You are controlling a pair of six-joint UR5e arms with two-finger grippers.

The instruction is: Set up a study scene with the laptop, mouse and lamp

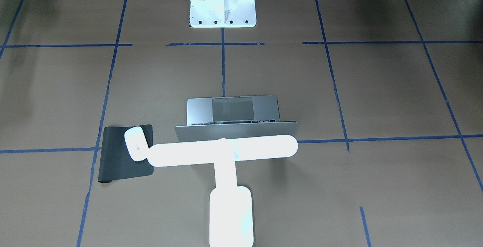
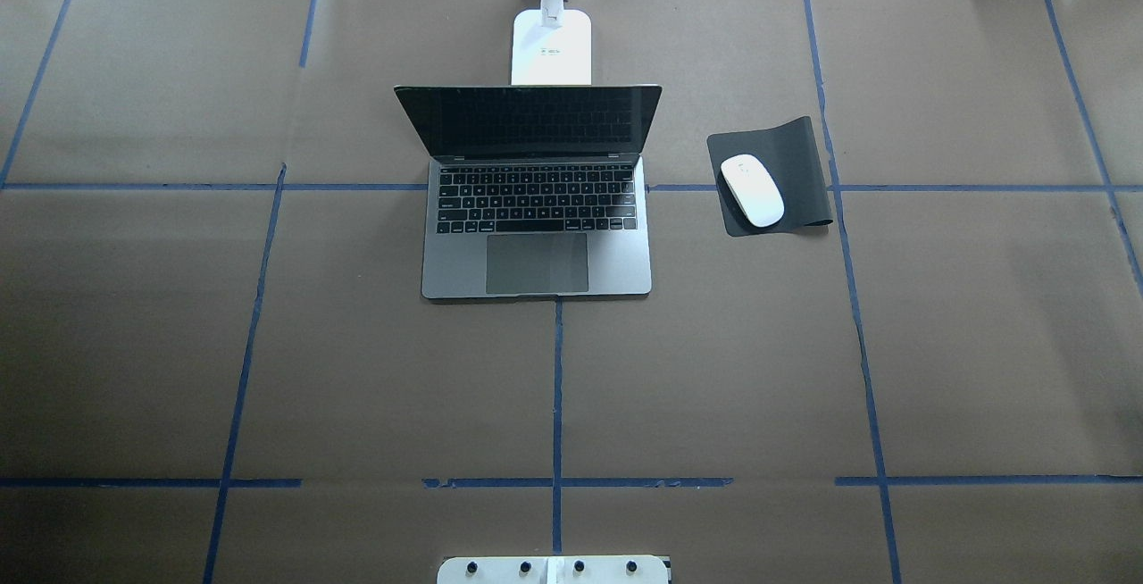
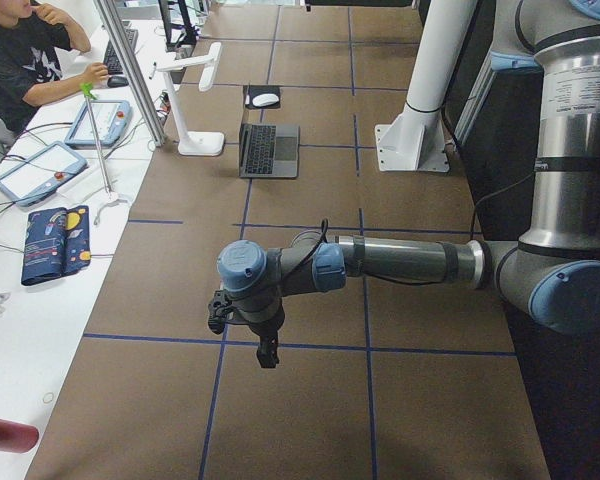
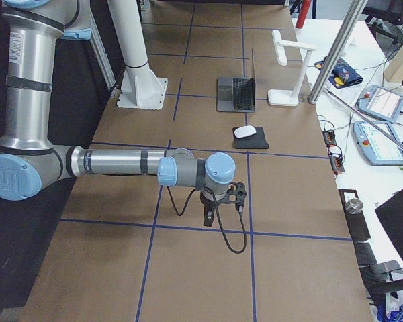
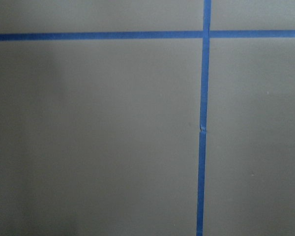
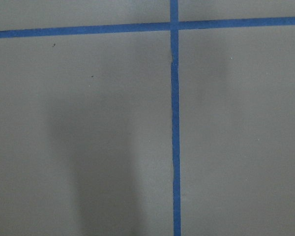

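Observation:
The silver-grey laptop (image 2: 536, 249) stands open at the table's middle, its screen towards the robot. The glowing white T-shaped lamp (image 1: 222, 150) stands behind it, and its base (image 2: 551, 48) shows in the overhead view. The white mouse (image 2: 752, 191) lies on a black mat (image 2: 799, 164) to the laptop's right. My left gripper (image 3: 268, 358) hangs over bare table far from these things, seen only in the left side view. My right gripper (image 4: 207, 218) does the same in the right side view. I cannot tell whether either is open or shut. Both wrist views show only brown paper and blue tape.
The white bolted robot pedestal (image 1: 222, 9) stands at the robot's edge of the table. Blue tape lines (image 2: 556, 387) grid the brown paper. A side bench with tablets (image 3: 35, 170) and a seated operator (image 3: 25, 60) lies beyond the far edge.

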